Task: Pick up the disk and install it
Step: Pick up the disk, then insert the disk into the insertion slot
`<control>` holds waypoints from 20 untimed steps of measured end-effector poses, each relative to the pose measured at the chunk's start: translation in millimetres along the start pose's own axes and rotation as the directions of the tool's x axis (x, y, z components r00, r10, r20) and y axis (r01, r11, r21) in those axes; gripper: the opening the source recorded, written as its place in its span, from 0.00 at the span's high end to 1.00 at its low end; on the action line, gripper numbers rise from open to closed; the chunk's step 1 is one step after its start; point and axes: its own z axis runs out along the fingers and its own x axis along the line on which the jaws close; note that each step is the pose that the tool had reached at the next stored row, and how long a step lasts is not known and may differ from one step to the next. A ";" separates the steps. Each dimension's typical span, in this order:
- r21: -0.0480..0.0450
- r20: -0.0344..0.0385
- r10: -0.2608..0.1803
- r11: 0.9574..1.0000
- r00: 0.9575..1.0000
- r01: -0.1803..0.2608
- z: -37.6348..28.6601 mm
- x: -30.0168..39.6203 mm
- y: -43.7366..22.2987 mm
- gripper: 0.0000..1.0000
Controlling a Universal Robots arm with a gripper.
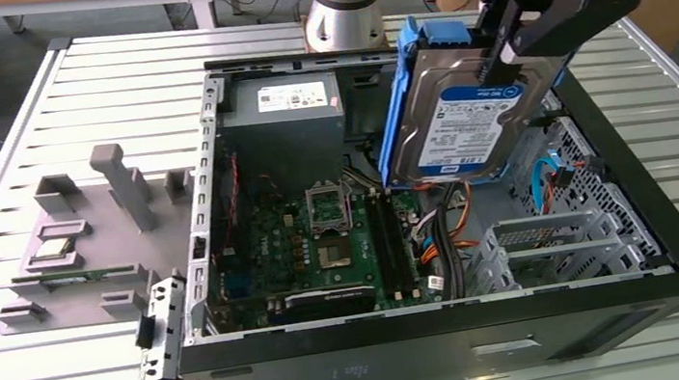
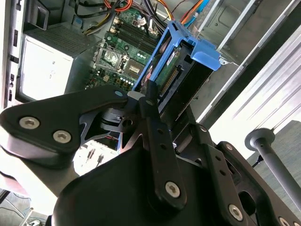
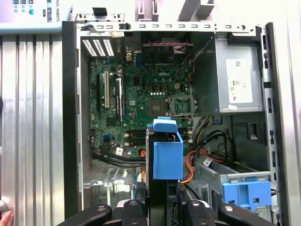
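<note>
The gripper (image 1: 496, 74) clamps the top of the disk (image 1: 463, 131). The disk hangs upright over the open case (image 1: 458, 309), its long axis vertical, and the cage (image 1: 551, 244) is lower, toward the exterior view's right.

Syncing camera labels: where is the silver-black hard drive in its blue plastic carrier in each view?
Exterior view: silver-black hard drive in its blue plastic carrier, upper centre-right, on edge above the open black computer case, clamped in the jaws.
Second wrist view: it is just beyond the jaws, circuit-board side showing.
First wrist view: it is end-on, blue handle facing the camera.
Shared landmark: grey metal power supply box with white label.
</note>
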 end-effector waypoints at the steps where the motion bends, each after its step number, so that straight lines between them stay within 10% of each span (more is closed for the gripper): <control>1: 0.000 0.000 0.000 1.000 1.000 0.000 -0.1 1.1 -0.1 0.65; 20: 0.006 0.000 0.000 1.000 1.000 0.000 0.4 21.8 -1.3 0.65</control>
